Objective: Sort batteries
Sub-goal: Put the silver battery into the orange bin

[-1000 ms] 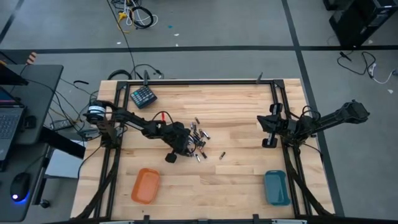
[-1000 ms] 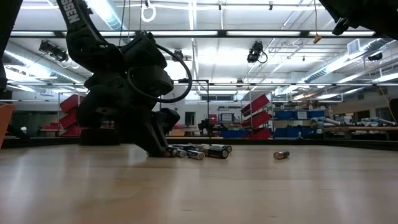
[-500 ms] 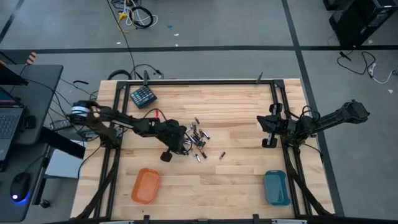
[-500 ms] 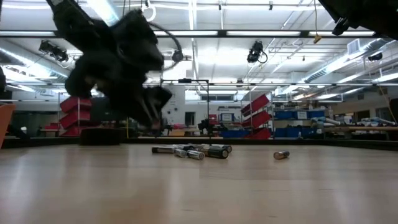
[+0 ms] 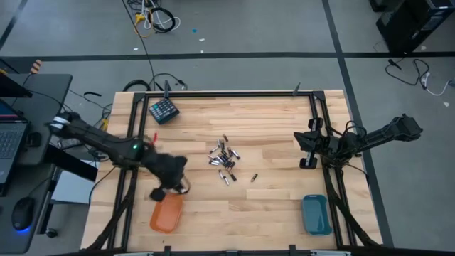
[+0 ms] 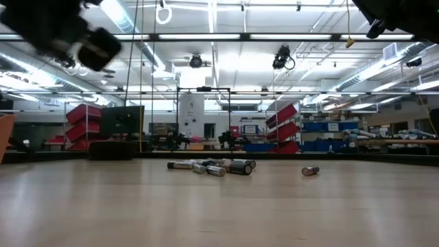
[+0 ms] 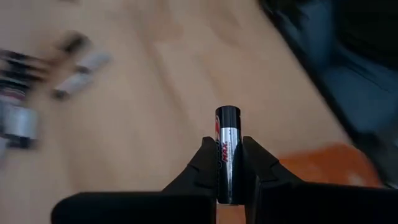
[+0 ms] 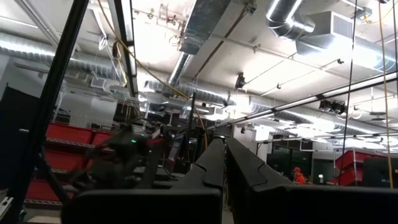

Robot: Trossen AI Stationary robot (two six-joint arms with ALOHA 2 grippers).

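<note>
Left gripper (image 7: pixel 229 163) is clamped on one black-and-silver cylindrical battery (image 7: pixel 227 149) above the orange plastic tray (image 5: pixel 166 212), likely for dropping. Remaining small cylindrical batteries (image 5: pixel 224 160) lie clustered mid-table; right gripper (image 5: pixel 307 146), fingers together, waits at the right edge.

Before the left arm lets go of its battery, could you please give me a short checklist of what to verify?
1. Battery gripped: ok. The left gripper is shut on one battery, upright between its fingers.
2. Gripper over the orange tray: cannot tell. From above, it hangs at the tray's far edge.
3. Tray unblocked: ok. Nothing covers its visible part.
4. Other batteries undisturbed: ok. They lie mid-table, away from the arm.
5. Right gripper out of the way: ok. It is shut, parked at the right side, far from the orange tray.
</note>
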